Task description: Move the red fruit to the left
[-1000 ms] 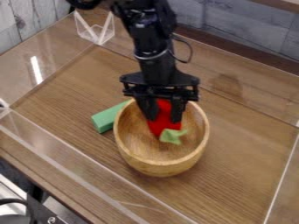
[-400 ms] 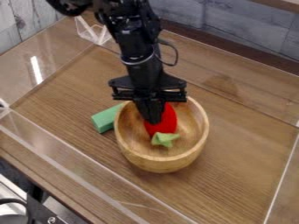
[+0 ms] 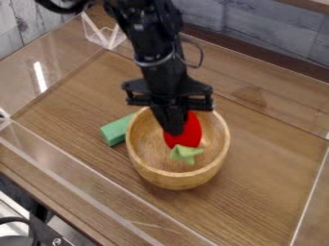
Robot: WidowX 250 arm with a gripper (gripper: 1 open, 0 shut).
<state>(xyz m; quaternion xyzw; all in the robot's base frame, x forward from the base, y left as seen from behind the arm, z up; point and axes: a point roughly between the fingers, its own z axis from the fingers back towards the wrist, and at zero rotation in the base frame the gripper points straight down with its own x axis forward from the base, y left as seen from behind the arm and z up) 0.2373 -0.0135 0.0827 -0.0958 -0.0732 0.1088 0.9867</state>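
Observation:
The red fruit (image 3: 188,132) is a small red toy with a light green leafy cap at its lower end. It hangs inside the wooden bowl (image 3: 161,173), lifted a little off the bowl's floor. My gripper (image 3: 175,133) points almost straight down into the bowl and is shut on the red fruit, with the black fingers (image 3: 168,123) pressed against its upper left side. The fruit's upper part is hidden behind the fingers.
A flat green block (image 3: 121,128) lies on the wooden table (image 3: 77,96) just left of the bowl, touching its rim. Clear plastic walls (image 3: 38,154) surround the table on all sides. A clear wire-like stand (image 3: 103,35) sits at the back left.
The fingers closed on the red fruit, going from spread wide to pinched together. The arm then rose slightly, taking the fruit up with it.

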